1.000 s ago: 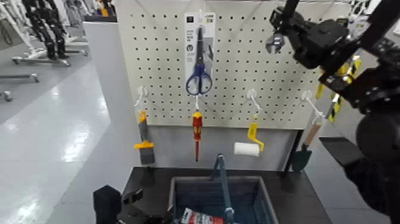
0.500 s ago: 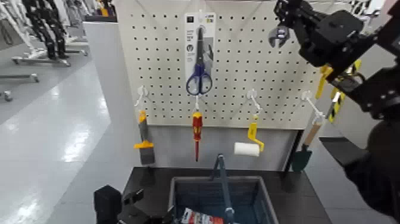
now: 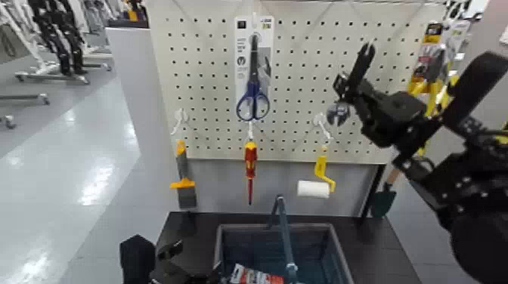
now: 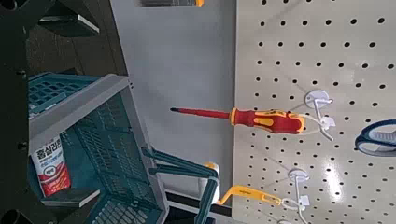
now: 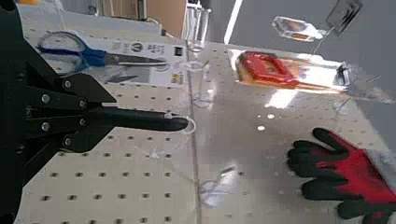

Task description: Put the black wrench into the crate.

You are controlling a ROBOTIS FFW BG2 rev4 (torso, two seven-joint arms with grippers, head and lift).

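My right gripper (image 3: 355,89) is shut on the black wrench (image 3: 361,59) and holds it in the air in front of the pegboard, right of the middle. The handle points up and the silvery jaw (image 3: 336,113) hangs down by the paint roller's hook. In the right wrist view the fingers (image 5: 65,117) clamp the black handle (image 5: 149,119). The crate (image 3: 227,253) stands on the dark table far below, its bar handle (image 3: 283,234) across the middle. It also shows in the left wrist view (image 4: 89,140). My left gripper (image 3: 144,260) rests low at the table's left.
The white pegboard (image 3: 302,45) carries blue-handled scissors (image 3: 252,91), a red-and-yellow screwdriver (image 3: 249,166), an orange-handled scraper (image 3: 184,177), a paint roller (image 3: 316,181) and a trowel (image 3: 385,192). A red-and-white pack (image 3: 253,276) lies in the crate. Red gloves (image 5: 336,173) hang on the board.
My right arm has come down and to the left with the wrench, from the pegboard's top right corner to about mid-height.
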